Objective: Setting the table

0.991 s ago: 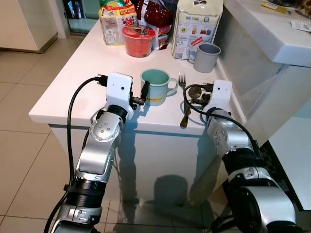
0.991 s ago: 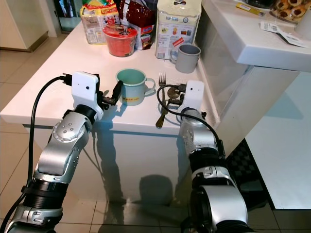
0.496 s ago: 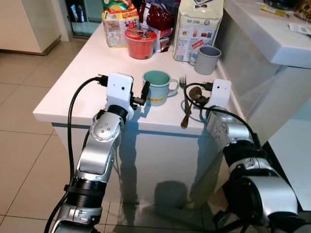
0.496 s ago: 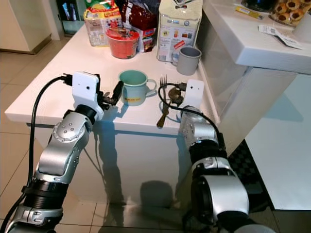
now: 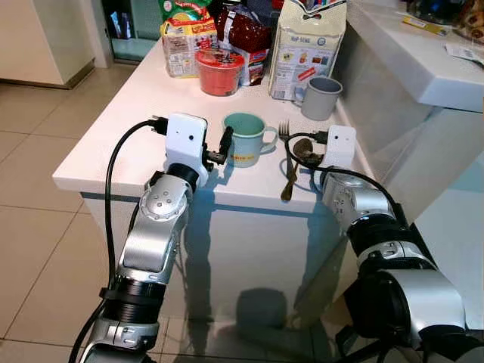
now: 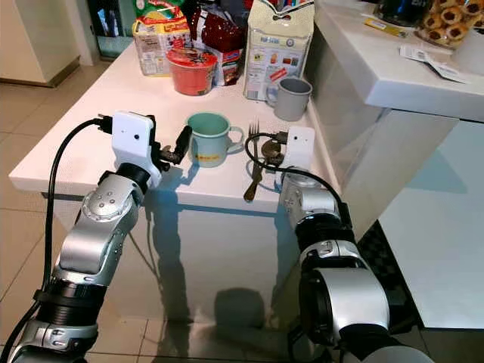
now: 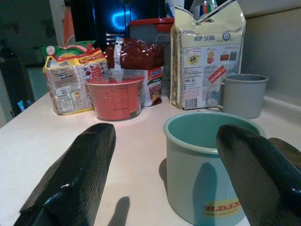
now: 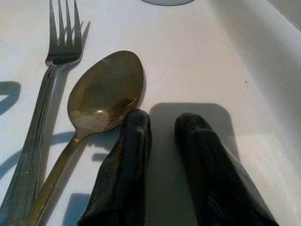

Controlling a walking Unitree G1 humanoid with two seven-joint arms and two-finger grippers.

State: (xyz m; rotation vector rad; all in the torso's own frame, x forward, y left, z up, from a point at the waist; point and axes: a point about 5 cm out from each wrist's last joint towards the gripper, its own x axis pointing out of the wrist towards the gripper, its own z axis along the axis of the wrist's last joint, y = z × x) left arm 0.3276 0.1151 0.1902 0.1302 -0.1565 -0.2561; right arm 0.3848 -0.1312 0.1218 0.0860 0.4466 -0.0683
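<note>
White and smooth, the table (image 5: 113, 128) stands on a pale tiled floor (image 5: 38, 227) and carries the place setting near its front edge. At the middle of that edge sits a mint-green mug (image 5: 246, 138) with a yellow band of lettering low on its side, upright, its handle turned toward the robot's right. Just to the right of the mug lie a fork (image 8: 42, 117) and a spoon (image 8: 101, 101) side by side, tines and bowl pointing away from the robot, the spoon on the fork's right. The left pincer (image 7: 164, 174) hovers at the mug's near side with its two black fingers spread wide apart, one finger level with the mug's wall and the other out over bare table; whether either touches the mug cannot be told. The right pincer (image 8: 162, 165) rests low over the table beside the spoon, its fingers drawn close with only a thin gap between them and nothing held; one fingertip lies right at the spoon's bowl. Farther back stand a grey cup (image 5: 321, 98), a red tub (image 5: 219, 70), a tall paper bag (image 5: 306, 49) and several snack packets (image 5: 185, 38). On the robot's right a higher white counter (image 6: 393, 68) rises beside the table.
</note>
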